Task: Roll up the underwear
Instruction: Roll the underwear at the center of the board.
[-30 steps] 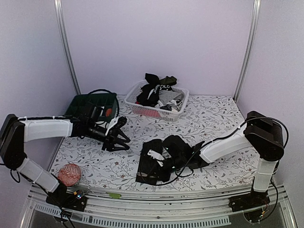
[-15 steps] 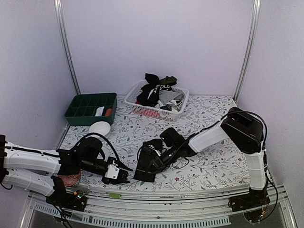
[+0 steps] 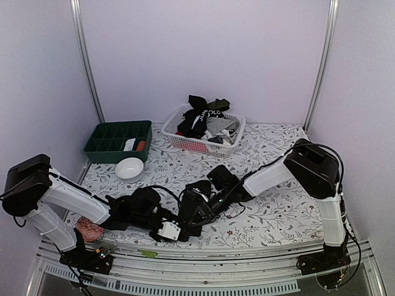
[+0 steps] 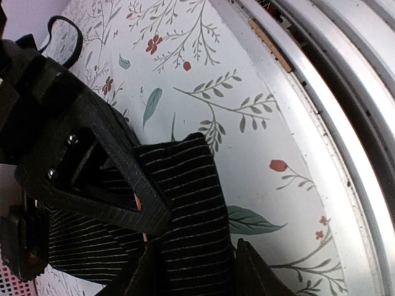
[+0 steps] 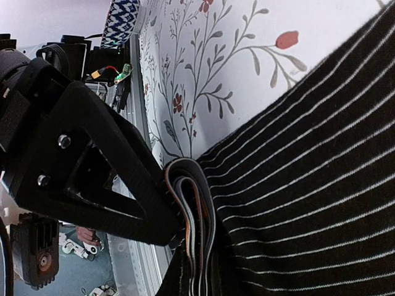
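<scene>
1. At the far left a green tray [image 3: 117, 137] and a white bowl [image 3: 129, 168] sit well apart from the work.
2. The left gripper [image 3: 178, 229] lies low at the near edge of the table [image 3: 278, 216]. Its fingers straddle the near corner of the striped underwear [image 4: 185, 203]. I cannot tell whether they are closing, but they are not yet pinching the cloth, just sitting around it.
3. That underwear, black with thin pale stripes, lies flat on the flowered table between the two grippers, just in from the metal rail [image 4: 321, 117].
4. The right gripper [image 3: 199, 209] is clamped on the cloth's doubled-over edge. Its wrist view shows several layers stacked at the finger [image 5: 123, 185].
5. Further back, the white basket [image 3: 229, 145] holds more underwear, black, white and grey.
6. The step in hand looks like the start of the roll. The first fold is made and held, and the garment is mostly unrolled.
7. The next move probably needs both grippers to turn that folded edge over evenly along the cloth. The left side must have a firm hold, or the roll will go skew or slip open.
</scene>
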Action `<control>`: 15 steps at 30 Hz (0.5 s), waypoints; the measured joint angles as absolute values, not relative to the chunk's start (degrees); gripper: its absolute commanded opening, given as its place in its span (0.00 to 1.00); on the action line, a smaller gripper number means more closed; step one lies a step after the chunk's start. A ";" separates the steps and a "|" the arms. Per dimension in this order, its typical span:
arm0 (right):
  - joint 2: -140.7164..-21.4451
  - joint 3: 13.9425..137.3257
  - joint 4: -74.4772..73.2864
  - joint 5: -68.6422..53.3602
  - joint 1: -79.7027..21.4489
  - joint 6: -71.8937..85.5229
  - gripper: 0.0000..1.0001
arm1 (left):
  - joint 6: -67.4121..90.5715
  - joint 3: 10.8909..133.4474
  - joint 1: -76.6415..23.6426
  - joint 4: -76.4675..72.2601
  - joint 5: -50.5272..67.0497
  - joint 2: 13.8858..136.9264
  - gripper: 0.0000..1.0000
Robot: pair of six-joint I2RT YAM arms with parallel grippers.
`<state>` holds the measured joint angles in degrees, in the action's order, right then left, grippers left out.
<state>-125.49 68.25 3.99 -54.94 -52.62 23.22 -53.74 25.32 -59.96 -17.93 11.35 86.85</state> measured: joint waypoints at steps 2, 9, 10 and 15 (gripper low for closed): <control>-125.58 68.25 3.99 -55.11 -52.56 23.22 0.00 | -54.43 26.55 -60.16 -18.37 10.15 88.44 0.24; -125.12 67.68 4.27 -54.72 -52.05 23.20 0.01 | -56.55 30.24 -60.58 -12.56 9.23 89.36 0.00; -124.66 67.20 4.54 -54.11 -51.92 23.18 0.06 | -56.45 31.00 -60.58 -11.07 9.43 89.38 0.00; -118.96 61.23 7.35 -47.29 -51.42 23.31 0.28 | -55.27 37.76 -59.33 -2.92 12.27 92.25 0.00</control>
<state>-118.96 61.23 7.35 -47.29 -51.42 23.31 -55.27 37.76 -59.33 -2.92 12.27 92.25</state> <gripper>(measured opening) 0.156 0.039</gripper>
